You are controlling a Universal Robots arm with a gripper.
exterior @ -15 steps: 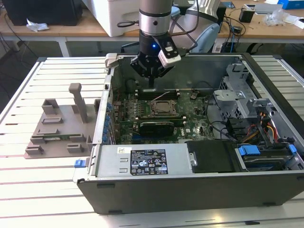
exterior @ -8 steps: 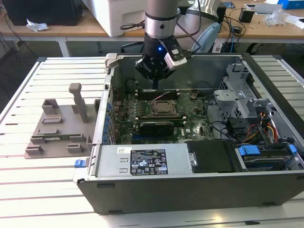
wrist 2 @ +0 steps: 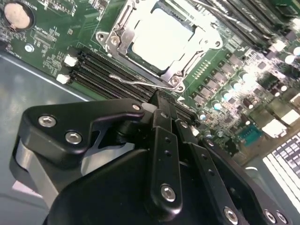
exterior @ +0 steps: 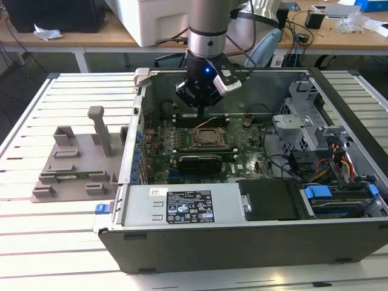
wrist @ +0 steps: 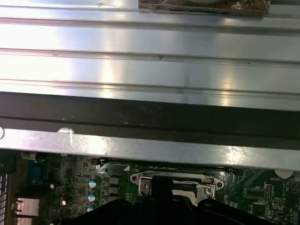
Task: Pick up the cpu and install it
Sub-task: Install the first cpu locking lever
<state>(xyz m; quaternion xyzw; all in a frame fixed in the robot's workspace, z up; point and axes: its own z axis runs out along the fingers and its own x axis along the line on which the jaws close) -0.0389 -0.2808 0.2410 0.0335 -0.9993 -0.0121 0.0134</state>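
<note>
Exterior view: gripper (exterior: 200, 104) hanging inside the open computer case (exterior: 242, 233), above the back edge of the motherboard (exterior: 159, 159), close over the socket (exterior: 210, 138).
Second wrist view: cpu (wrist 2: 161, 36) lying flat in the socket's metal frame (wrist 2: 113, 40), pale silver-white top facing up, no finger touching it.
Cpu location: already in the socket on the motherboard, apart from the gripper; seated or merely resting, cannot tell.
Gripper state: black linkage drawn together in the second wrist view; closed. Nothing seen held.
Retention lever: thin wire lever (wrist 2: 136, 80) standing up at a slant from the socket's corner, over the memory slots (wrist 2: 101, 70); not latched.
First wrist view: socket frame (wrist: 174, 183) seen at the case's metal wall (wrist: 140, 147), gripper body dark in the foreground.
Progress: pick-up and placement judged done, since the chip sits in the socket and not on the grey fixture (exterior: 76, 167) outside the case.
Left to do: probably clamping the frame and lever over the chip.
</note>
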